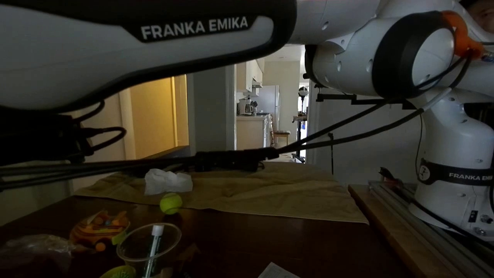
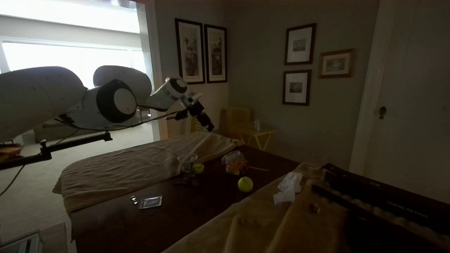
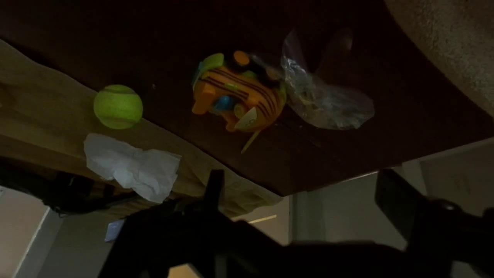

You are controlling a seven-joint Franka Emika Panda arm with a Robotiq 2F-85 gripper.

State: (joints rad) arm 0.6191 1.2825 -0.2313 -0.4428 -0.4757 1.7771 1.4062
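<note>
Gripper [image 3: 299, 179], wide and empty, well apart from tiger-striped toy car [image 3: 249, 90]: probably light, stiff, slippery plastic, best grasped across its body

Toy [image 3: 247, 90] is striped orange; ball [image 3: 118, 107] is yellow-green.

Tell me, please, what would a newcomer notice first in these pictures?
Probably the white robot arm across the top of an exterior view. Then the bright tennis ball on the dark table and, in the wrist view, the striped orange toy beside a clear plastic bag.
</note>
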